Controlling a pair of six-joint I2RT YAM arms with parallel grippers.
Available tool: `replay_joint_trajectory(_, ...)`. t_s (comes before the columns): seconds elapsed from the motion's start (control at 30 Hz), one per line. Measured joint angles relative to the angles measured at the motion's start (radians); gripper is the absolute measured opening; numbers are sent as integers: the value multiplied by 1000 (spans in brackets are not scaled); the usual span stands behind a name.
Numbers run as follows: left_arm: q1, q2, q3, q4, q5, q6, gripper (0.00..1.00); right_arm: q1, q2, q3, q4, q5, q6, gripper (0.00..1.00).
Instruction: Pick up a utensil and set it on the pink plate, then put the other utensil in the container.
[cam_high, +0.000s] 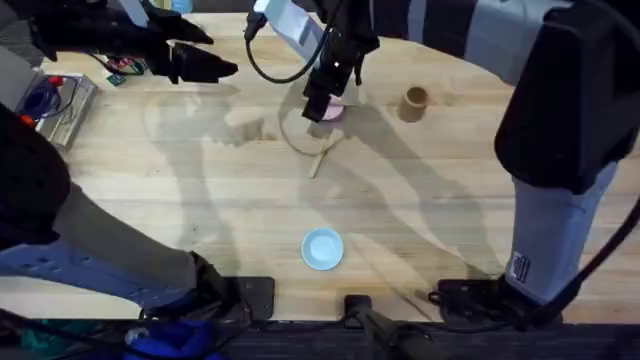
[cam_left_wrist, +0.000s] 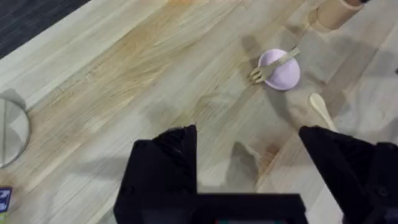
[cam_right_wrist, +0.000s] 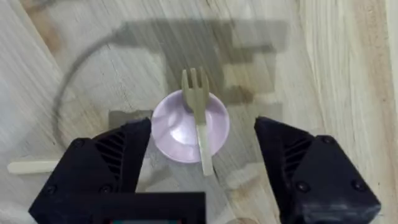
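Fork (cam_right_wrist: 199, 121) placement looks finished from where I sit: the wooden fork lies across the pink plate (cam_right_wrist: 177, 127), tines past one rim and handle end past the other, and my right gripper (cam_right_wrist: 202, 171) hangs directly above it with its black fingers spread wide and nothing between them. In the overhead view that gripper (cam_high: 318, 103) covers most of the plate (cam_high: 333, 112).

I judge the step in hand to be clearing off the plate and going for the wooden spoon (cam_high: 322, 156). To do it well I would lift straight up first, so neither finger catches the overhanging handle and tips the fork off the shallow rim. The spoon lies flat on the table just beside the plate, on the side toward the arm bases; its handle is thin, so I would come down square across it and close low.

My left gripper (cam_left_wrist: 249, 146) is also spread wide and empty, parked well away over bare table.

The wooden cup (cam_high: 414, 101) stands upright near the plate. I cannot see inside it. The light blue plate (cam_high: 322, 248), well apart, holds nothing.
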Motion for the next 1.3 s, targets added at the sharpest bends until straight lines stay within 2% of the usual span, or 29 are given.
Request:
replay_joint_trajectory(0.3,0,0,0,-11,-30,-40,994,0,-37,40,-119,0,2,995)
replay_joint_trajectory(0.43,0,0,12,-4,-37,-54,993,0,-161,55,-282,0,35,995)
replay_joint_trajectory(0.63,0,0,13,9,-64,-54,993,11,-251,66,-368,0,121,995)
replay_joint_trajectory(0.9,0,0,13,4,-88,-54,993,28,-251,66,-421,-1,141,996)
replay_joint_trajectory(1.07,0,0,13,2,-88,-53,993,11,-251,66,-462,-1,245,996)
replay_joint_trajectory(1.1,0,0,13,-3,-88,-48,993,8,-251,66,-462,-1,272,996)
replay_joint_trajectory(1.2,0,0,13,-62,-85,31,993,-1,-254,66,-460,-4,362,996)
replay_joint_trajectory(1.3,0,0,13,-123,-75,139,993,-2,-272,66,-460,-4,427,995)
